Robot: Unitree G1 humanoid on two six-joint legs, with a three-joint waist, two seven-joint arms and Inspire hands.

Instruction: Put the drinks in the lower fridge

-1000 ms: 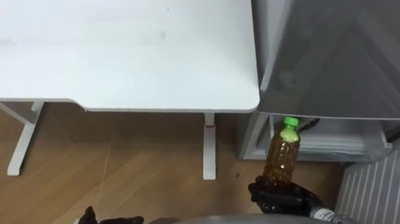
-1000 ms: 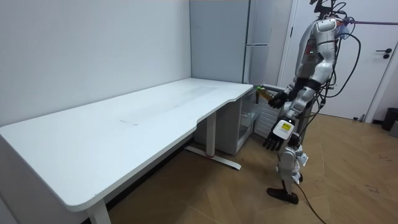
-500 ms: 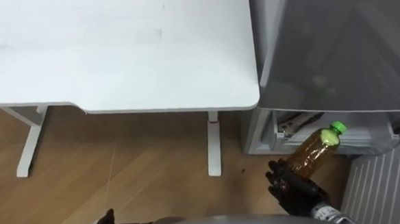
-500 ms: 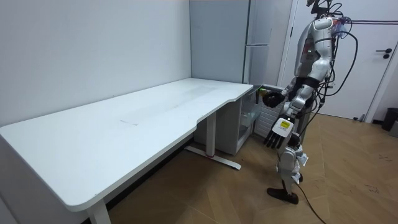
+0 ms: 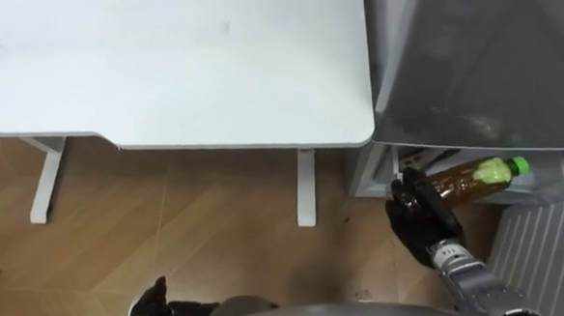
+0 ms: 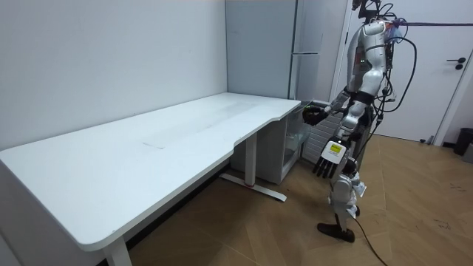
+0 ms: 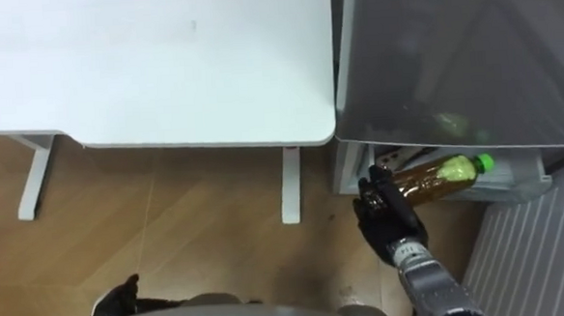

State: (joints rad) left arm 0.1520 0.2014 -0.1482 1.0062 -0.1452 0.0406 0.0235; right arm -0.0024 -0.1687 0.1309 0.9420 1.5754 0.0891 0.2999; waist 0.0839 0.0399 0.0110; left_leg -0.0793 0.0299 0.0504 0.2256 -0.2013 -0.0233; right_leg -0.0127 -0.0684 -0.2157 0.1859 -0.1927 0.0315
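An amber drink bottle (image 5: 469, 178) with a green cap lies almost level, its cap pointing right at the mouth of the grey fridge's (image 5: 480, 60) open lower compartment (image 5: 550, 185). My right hand (image 5: 419, 220) is shut on the bottle's base, just outside the opening. In the right eye view the bottle (image 7: 436, 178) and the right hand (image 7: 386, 216) stand the same way. My left hand (image 5: 158, 305) hangs low at my side with relaxed fingers and holds nothing. In the room view I stand at the table's far end facing the fridge (image 6: 272, 52), right hand (image 6: 313, 116) stretched out, left hand (image 6: 327, 158) hanging.
A white table (image 5: 161, 68) runs along the fridge's left side, and its leg (image 5: 306, 188) stands close to my right hand. The lower fridge's ribbed white door (image 5: 548, 260) is swung open at the lower right. Wooden floor lies below.
My right hand has tipped the bottle from upright to almost level and carried it right and forward to the lower fridge opening. The left hand stays low.
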